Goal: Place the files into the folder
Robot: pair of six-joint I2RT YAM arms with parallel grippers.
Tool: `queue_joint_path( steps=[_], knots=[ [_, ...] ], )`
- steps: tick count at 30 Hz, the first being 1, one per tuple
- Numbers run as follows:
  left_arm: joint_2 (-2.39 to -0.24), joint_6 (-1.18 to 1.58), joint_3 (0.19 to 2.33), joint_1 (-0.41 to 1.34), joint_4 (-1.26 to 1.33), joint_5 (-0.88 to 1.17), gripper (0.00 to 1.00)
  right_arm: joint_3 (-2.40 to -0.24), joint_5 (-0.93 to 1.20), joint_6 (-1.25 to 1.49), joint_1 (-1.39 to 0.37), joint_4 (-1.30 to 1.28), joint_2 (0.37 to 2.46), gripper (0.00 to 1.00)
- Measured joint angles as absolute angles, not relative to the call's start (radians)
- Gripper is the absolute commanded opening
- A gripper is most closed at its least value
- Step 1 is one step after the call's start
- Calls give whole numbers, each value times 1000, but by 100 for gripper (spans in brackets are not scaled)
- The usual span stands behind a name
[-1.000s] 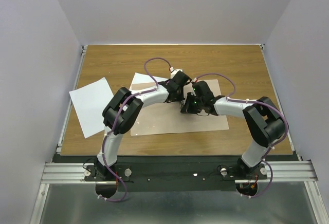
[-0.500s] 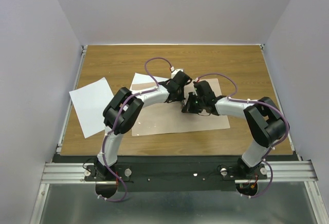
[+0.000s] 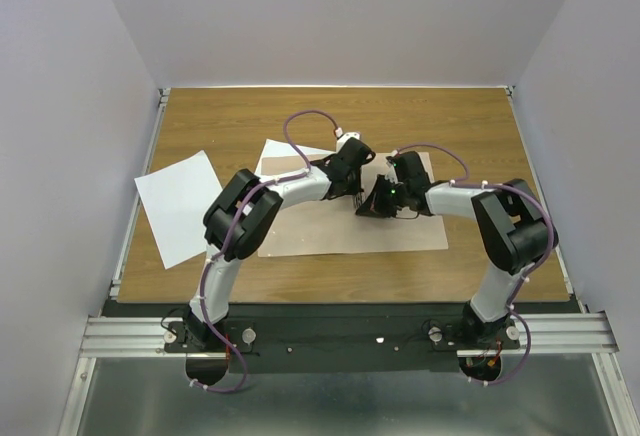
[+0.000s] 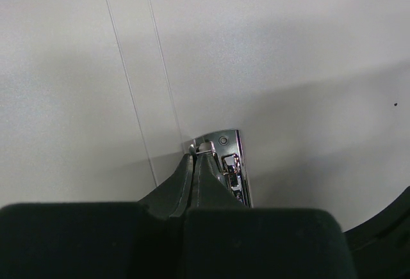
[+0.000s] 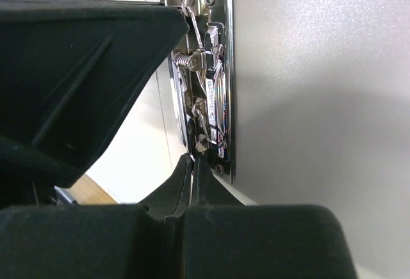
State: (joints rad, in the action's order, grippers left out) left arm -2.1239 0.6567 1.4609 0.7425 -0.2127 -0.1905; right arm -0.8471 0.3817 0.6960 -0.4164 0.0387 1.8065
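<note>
The tan folder (image 3: 330,236) lies open on the table's middle; its metal clip (image 4: 232,164) also shows in the right wrist view (image 5: 214,80). My left gripper (image 3: 355,184) is shut, its tips (image 4: 195,159) pinching the wire loop at one end of the clip. My right gripper (image 3: 372,204) is shut, its tips (image 5: 194,159) touching the clip's other end. One white file (image 3: 178,206) lies left of the folder. The second file (image 3: 282,156) lies at the folder's far left corner, partly hidden by my left arm.
The left file overhangs the table's left edge (image 3: 135,226). Both arms arch over the folder and meet above its centre. White walls close the table on three sides. Bare wood (image 3: 440,121) shows behind the folder.
My right gripper has edged away from me and slightly right along the clip, its wrist turning. My left gripper has stayed at the clip. The folder and the file at its far left corner have shifted slightly right and away from me; the left file has not moved.
</note>
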Motion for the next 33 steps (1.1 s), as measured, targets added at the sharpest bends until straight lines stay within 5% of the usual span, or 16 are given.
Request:
queue_joint_path(
  steps=[27,33],
  knots=[
    [-2158,630,1473,752,-93,-213,0,-992,84,710,-424,-210,1675,1],
    [-2130,634,1451,743,-110,-163,0,-1015,96,712,-424,-245,1657,22]
  ],
)
